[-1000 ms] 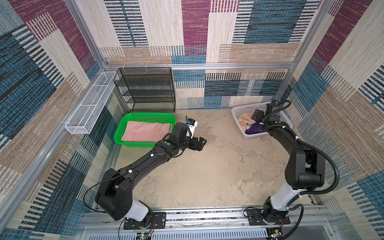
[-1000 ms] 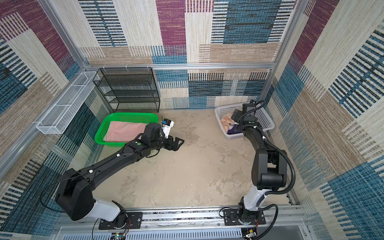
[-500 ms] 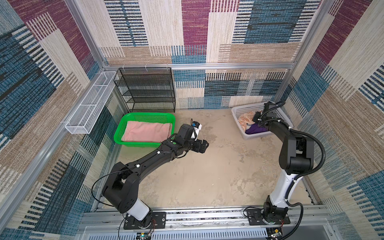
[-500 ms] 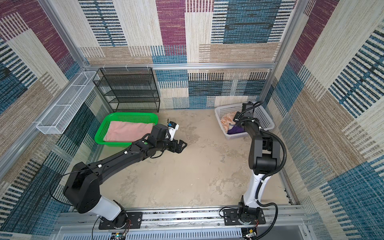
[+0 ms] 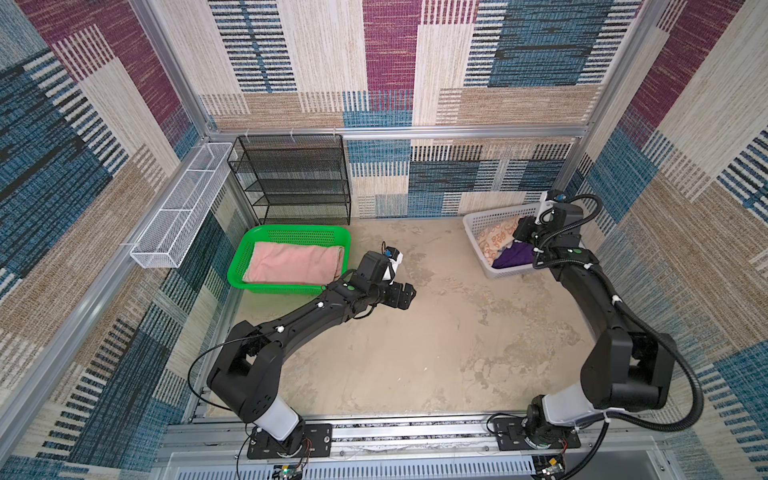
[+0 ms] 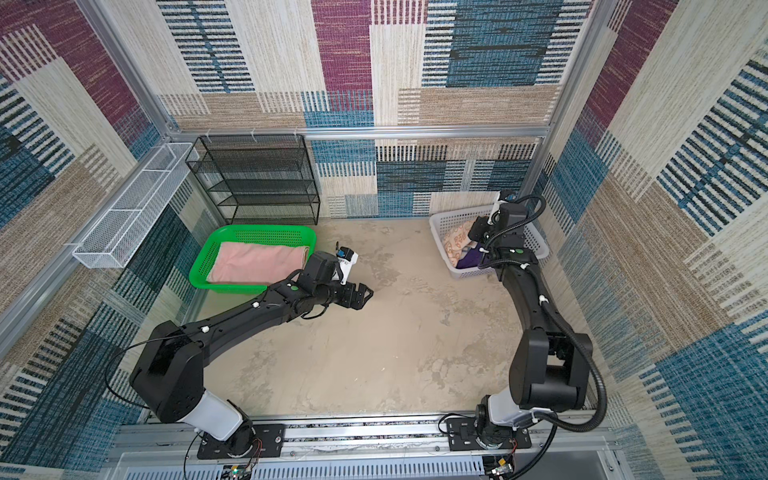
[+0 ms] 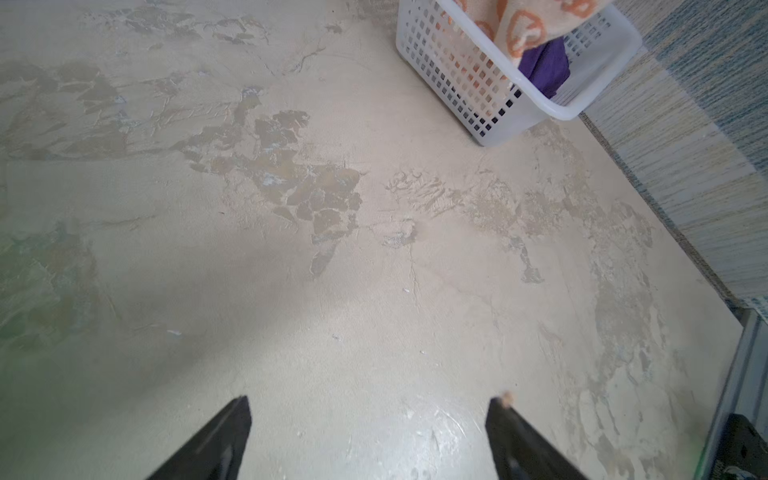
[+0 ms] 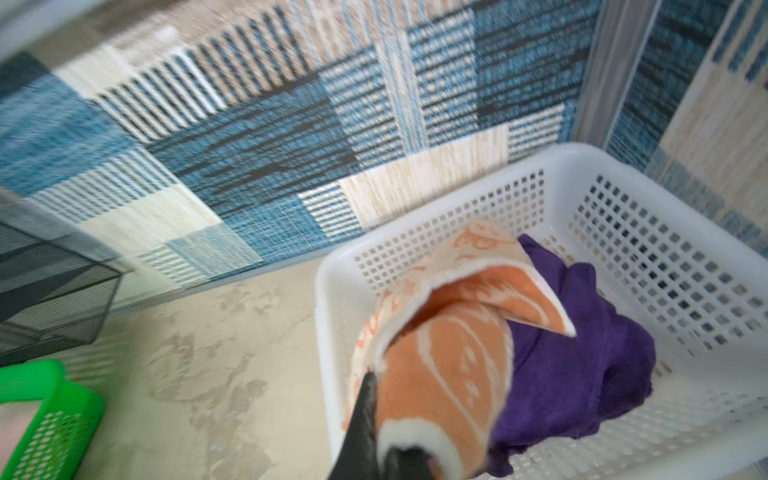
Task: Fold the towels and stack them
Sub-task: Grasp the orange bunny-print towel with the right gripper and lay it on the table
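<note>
Orange towel (image 8: 449,374) hangs lengthwise from right hand (image 8: 395,451) into white basket (image 8: 665,232).

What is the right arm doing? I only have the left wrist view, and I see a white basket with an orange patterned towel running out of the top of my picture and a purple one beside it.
Observer: The right wrist view shows the right fingers shut on the orange towel, holding it above the white basket.
Operator: Is the purple one caught in that grip too?
Observer: No, the purple towel lies loose in the basket, outside the grip.
Operator: Is any towel somewhere else?
Observer: Yes, in both top views a pink towel lies folded in a green basket by the black shelf.
</note>
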Motion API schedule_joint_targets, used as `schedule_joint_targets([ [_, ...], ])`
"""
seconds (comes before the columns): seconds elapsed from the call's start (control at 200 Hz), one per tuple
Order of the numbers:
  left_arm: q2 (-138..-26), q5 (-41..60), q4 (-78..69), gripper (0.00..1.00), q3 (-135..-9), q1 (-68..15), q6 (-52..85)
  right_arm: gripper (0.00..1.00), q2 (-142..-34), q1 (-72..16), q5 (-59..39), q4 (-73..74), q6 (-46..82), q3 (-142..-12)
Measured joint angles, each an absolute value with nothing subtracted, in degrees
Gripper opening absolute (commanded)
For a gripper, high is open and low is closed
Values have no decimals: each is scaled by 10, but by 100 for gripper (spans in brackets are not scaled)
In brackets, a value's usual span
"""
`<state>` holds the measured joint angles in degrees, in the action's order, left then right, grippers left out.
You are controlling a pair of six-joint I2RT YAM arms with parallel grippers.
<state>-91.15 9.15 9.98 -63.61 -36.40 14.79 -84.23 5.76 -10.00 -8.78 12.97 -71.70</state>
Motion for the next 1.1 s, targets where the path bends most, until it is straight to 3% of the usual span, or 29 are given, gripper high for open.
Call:
schedule_joint_targets([
  [0.406, -913, 96, 110, 84, -641, -369, 145, 0, -681, -11, -222, -139, 79, -713],
  [0.616, -871, 89, 110, 83, -627, -369, 133, 0, -647, -60, -271, -143, 80, -682],
  [0.786, -835, 67, 110, 81, -599, -369, 123, 0, -663, -124, -285, -138, 90, -614],
  [1.097, -778, 12, 114, 80, -567, -370, 119, 0, -800, -242, -279, -96, 116, -546],
])
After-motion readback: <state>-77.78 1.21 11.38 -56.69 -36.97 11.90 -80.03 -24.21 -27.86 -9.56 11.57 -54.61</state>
